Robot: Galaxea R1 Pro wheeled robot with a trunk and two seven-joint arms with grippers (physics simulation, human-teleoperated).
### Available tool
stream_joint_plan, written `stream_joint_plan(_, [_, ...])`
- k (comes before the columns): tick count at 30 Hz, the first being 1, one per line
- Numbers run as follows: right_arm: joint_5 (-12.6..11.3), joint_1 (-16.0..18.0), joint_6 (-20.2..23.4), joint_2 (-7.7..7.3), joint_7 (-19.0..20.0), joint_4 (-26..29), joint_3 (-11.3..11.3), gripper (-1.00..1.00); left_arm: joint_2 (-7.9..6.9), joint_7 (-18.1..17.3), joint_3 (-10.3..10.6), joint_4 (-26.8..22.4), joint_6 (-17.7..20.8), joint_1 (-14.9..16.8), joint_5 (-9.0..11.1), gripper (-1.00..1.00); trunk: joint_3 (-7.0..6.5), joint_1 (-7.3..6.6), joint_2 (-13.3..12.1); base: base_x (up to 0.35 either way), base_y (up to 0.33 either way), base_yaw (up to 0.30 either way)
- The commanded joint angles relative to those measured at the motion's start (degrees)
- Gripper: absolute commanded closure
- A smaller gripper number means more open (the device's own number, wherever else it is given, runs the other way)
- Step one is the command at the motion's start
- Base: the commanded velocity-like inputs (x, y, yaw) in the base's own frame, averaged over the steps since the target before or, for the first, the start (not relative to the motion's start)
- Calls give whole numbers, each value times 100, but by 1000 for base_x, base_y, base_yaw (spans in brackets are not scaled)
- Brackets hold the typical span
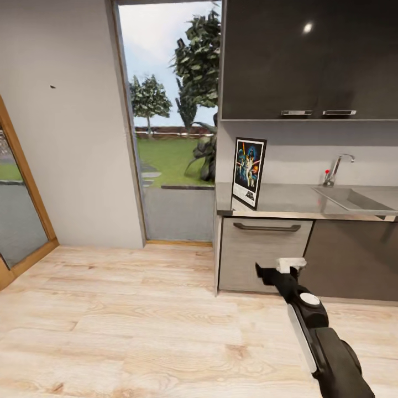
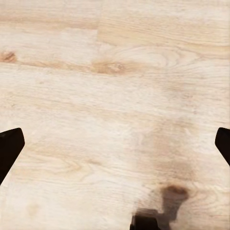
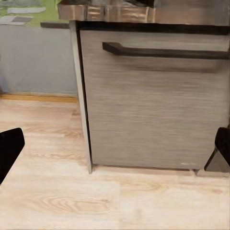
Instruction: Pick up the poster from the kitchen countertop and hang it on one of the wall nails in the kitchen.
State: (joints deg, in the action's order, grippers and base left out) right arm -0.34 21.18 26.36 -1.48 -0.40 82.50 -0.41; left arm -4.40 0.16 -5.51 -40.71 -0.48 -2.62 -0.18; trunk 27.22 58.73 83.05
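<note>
The poster (image 1: 249, 172) is seen in the head view standing upright on the left end of the grey countertop (image 1: 293, 202), leaning back toward the wall below the dark upper cabinets (image 1: 309, 58), with the sink (image 1: 354, 198) and tap (image 1: 337, 167) further to its right. The right gripper (image 1: 279, 270) is held out low in front of the silver dishwasher front (image 1: 265, 254), well below the poster and slightly to its right, nothing being held in it. In the right wrist view the dark fingertips (image 3: 9, 148) are seen far apart at the picture's edges, with the dishwasher's dark handle (image 3: 165, 50) ahead of them. In the left wrist view the left gripper's fingertips (image 2: 9, 148) are likewise spread wide, with pale wooden floor (image 2: 115, 96) beyond them. A tiny dark nail (image 1: 53, 87) is seen on the pale grey wall (image 1: 72, 155), well apart from the poster, to the left of the glass doorway (image 1: 171, 132).
</note>
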Motion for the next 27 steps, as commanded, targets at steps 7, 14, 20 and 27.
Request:
stream_joint_plan(7, [6,1077,756,-1,-4,27,-2,-100,0,2,-3,-7,-5,-2,0,-100,6,0,3,0,0,0])
stream_joint_plan(14, [-9,1485,950,7,-532,6,18,-100,0,2,-3,-21,-5,-2,1,-100,6,0,3,30,-27,0])
stream_joint_plan(20, [-24,1514,964,8,-637,-24,36,-100,0,2,-3,-24,-5,-2,1,-100,6,0,3,174,-176,0])
stream_joint_plan(27, [-27,1521,967,9,-654,-47,55,-100,0,2,-3,-25,-5,-2,1,-100,6,0,3,214,-232,0])
